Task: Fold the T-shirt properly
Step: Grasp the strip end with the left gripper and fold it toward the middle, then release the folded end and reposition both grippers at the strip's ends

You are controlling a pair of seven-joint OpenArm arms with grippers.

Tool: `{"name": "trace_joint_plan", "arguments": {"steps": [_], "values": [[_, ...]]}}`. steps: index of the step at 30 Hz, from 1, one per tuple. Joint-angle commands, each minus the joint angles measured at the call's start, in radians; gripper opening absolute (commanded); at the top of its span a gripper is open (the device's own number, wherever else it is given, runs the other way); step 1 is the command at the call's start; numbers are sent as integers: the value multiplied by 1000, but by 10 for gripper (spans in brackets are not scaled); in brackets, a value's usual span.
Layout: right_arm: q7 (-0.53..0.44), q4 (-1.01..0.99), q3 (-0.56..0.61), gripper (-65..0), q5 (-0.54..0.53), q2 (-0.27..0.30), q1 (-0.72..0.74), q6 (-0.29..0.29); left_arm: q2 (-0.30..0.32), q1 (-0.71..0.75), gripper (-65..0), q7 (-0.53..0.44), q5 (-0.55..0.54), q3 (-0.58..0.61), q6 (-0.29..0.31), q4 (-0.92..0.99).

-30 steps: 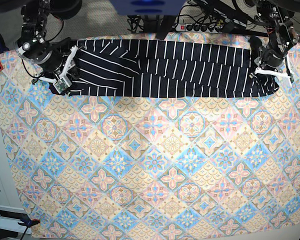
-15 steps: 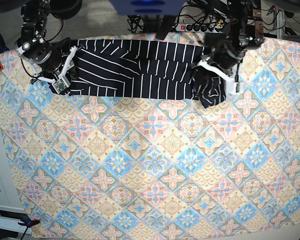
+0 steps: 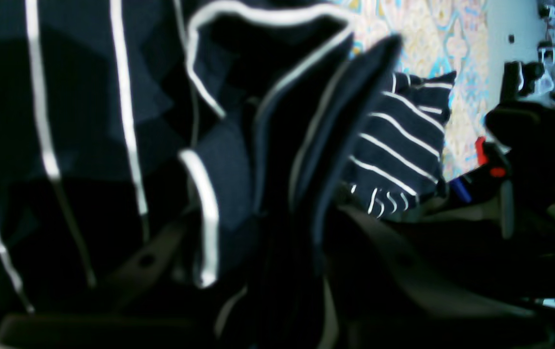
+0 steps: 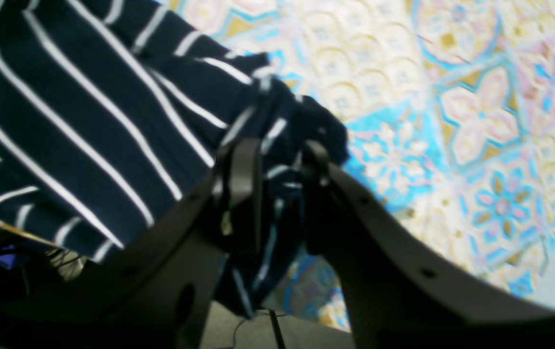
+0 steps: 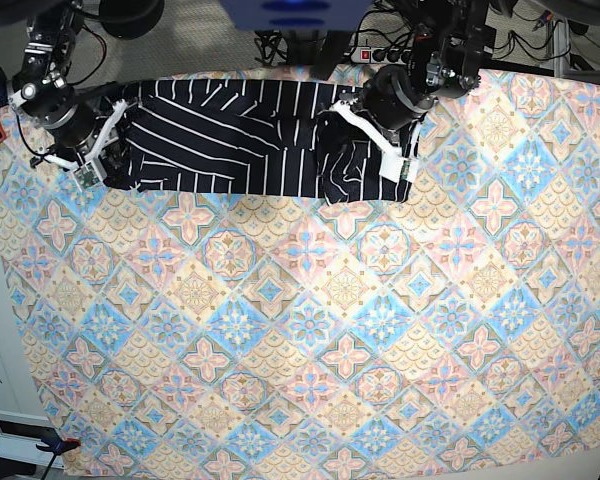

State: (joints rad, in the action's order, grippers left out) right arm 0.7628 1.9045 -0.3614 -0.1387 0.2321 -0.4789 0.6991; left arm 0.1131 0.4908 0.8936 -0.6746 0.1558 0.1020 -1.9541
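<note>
T-shirt [image 5: 230,140] on tablecloth [image 5: 310,330]; both jaws grip cloth

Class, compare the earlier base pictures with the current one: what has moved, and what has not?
The left gripper, shut on the T-shirt, has carried that end across toward the right gripper, folding the shirt shorter. The right gripper, gripping the other end, shifted slightly outward. The tablecloth stayed put.
</note>
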Motion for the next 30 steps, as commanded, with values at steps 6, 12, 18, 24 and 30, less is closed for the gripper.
{"name": "trace_joint_plan", "arguments": {"steps": [6,12,18,24,30], "values": [[-18,17,-17,-505,-9,11,4,-1,-2,-7,-634,86,-15,-5,9,-15],[-18,19,-17,-505,-9,11,1,-1,-2,-7,-400,85,-7,-5,9,-15],[-18,19,-17,-505,-9,11,-1,-1,-3,-20,-243,83,-7,-97,9,-15],[-18,19,-17,-505,-11,11,-2,-1,-2,-19,-243,83,-15,-247,9,-24],[-18,19,-15,-505,-11,11,-2,-1,43,16,-239,83,-15,-378,14,-31]]}}
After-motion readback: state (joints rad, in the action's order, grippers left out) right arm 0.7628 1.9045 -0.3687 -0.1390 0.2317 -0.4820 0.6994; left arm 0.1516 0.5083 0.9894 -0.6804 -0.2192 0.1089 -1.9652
